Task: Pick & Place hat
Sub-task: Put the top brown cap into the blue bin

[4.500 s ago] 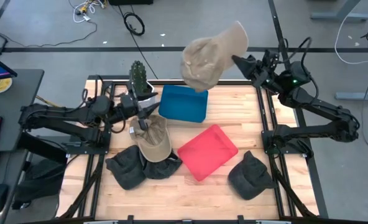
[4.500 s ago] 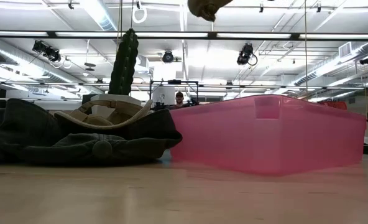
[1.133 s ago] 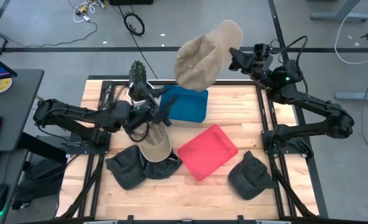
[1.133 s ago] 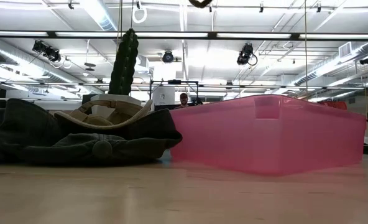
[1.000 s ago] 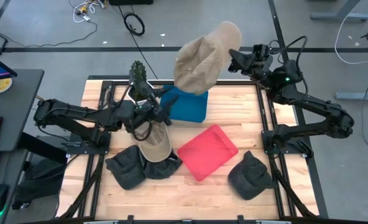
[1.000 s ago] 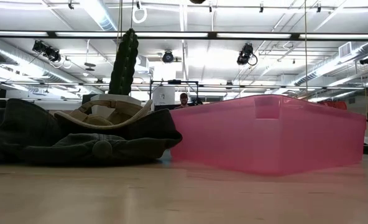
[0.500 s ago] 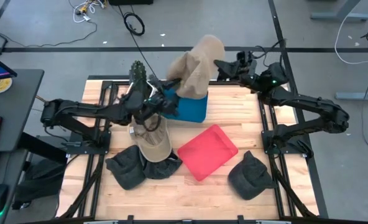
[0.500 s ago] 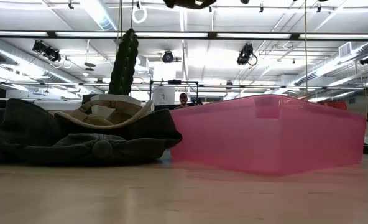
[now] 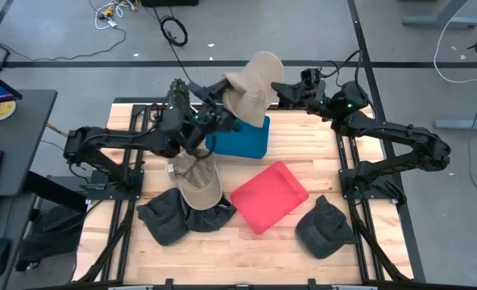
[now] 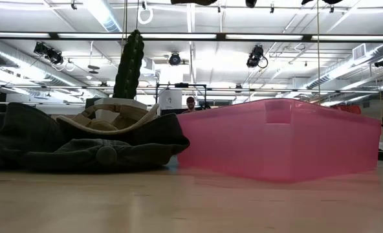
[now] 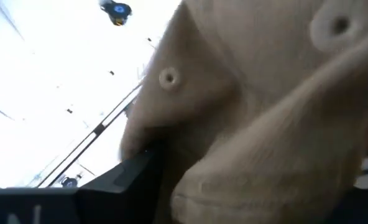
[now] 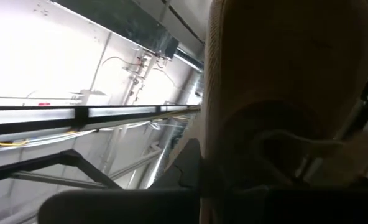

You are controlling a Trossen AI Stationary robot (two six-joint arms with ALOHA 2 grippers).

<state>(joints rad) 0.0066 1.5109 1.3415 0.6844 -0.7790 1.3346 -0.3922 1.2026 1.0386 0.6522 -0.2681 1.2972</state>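
Note:
A tan cap (image 9: 250,84) hangs in the air above the blue tray (image 9: 240,138), at the table's far side. My right gripper (image 9: 280,90) is shut on it from the right. My left gripper (image 9: 219,90) has come up at the cap's left side and is open; in its wrist view the cap's crown (image 11: 258,106) fills the space between its fingers. A second tan cap (image 9: 197,181) lies crown-down on dark hats (image 9: 167,219) near the left. My left gripper stands with a finger (image 11: 125,180) on either side of the cap's crown; whether it touches the cloth I cannot tell. My right gripper pinches the cap's edge (image 12: 210,134) on the side facing the right arm, coming about level from the table's right. The cap is lifted clear.
A red tray (image 9: 269,196) sits mid-table, showing pink in the low view (image 10: 282,139). Another dark hat (image 9: 325,228) lies near the right corner. A cactus (image 9: 178,97) stands at the far left, close behind my left arm. Bare wood lies along the near edge.
My right gripper has carried the tan cap toward the table's left, over the blue tray, and the cap has turned as it went. My left gripper has risen from above the lying tan cap and moved toward the far edge, up to the held cap's left side.

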